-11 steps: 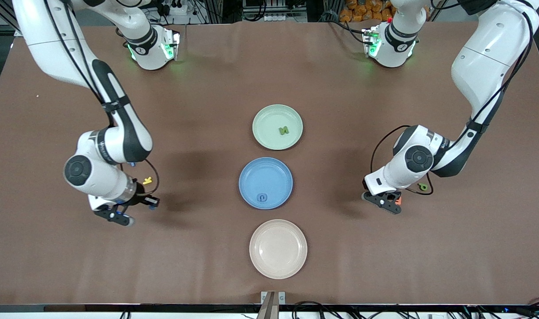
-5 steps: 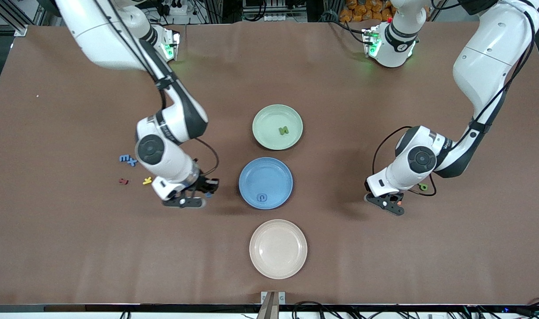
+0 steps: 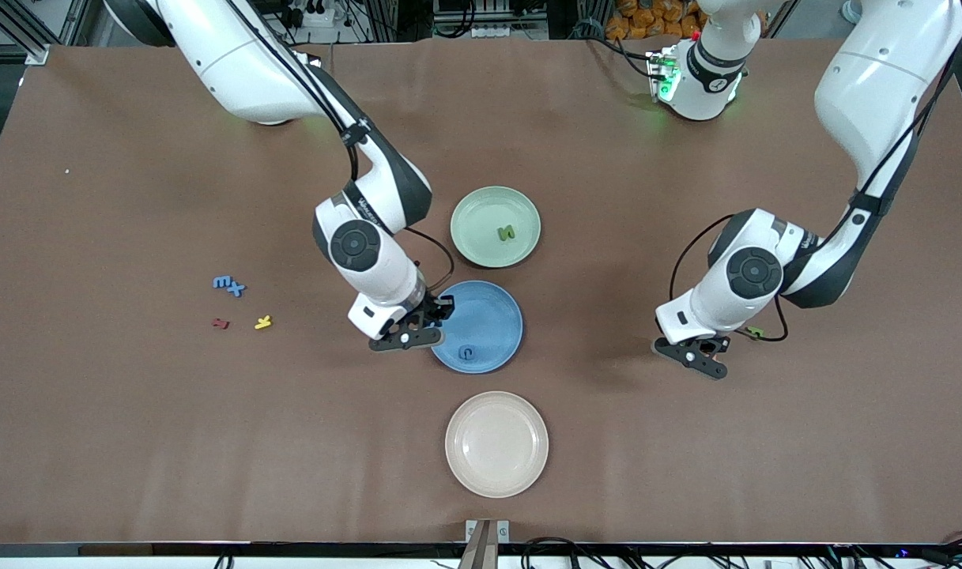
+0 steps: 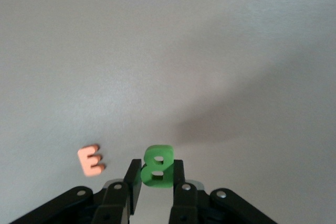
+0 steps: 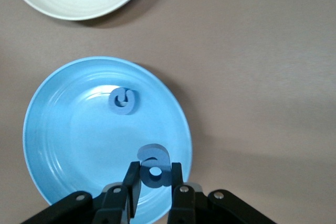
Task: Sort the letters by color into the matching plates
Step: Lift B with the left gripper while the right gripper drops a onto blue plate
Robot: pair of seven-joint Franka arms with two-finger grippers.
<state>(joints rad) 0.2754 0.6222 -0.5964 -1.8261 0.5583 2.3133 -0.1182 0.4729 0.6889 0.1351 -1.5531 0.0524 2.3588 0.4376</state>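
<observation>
At the centre of the front frame three plates stand in a column: the pale green plate (image 3: 496, 226) highest, the blue plate (image 3: 481, 320) under it, and a beige plate (image 3: 496, 443) lowest, nearest to the camera. One green letter (image 3: 506, 233) lies in the green plate, and one blue letter (image 3: 467, 353) lies in the blue plate, toward its lower rim.

The right gripper (image 3: 422, 325) hangs over the blue plate's rim, on the side toward the right arm's end of the table. In the right wrist view its fingers (image 5: 131, 182) pinch a blue letter "a" (image 5: 154, 167) above the plate's inside; the beige plate also shows at the upper edge of this frame.

The left gripper (image 3: 700, 353) is at middle right of the front frame, over bare table and well apart from the plates. In the left wrist view its fingers (image 4: 178, 174) pinch a green letter "B" (image 4: 156, 167), and a pale orange letter "E" (image 4: 91, 160) lies on the table just beside it. A small green piece (image 3: 756, 332) shows close under the left arm's wrist; I cannot tell its shape.

At middle left of the front frame two blue letters (image 3: 228, 284) lie touching, and near them, lower, lie a red letter (image 3: 220, 323) and a yellow letter (image 3: 263, 322).
</observation>
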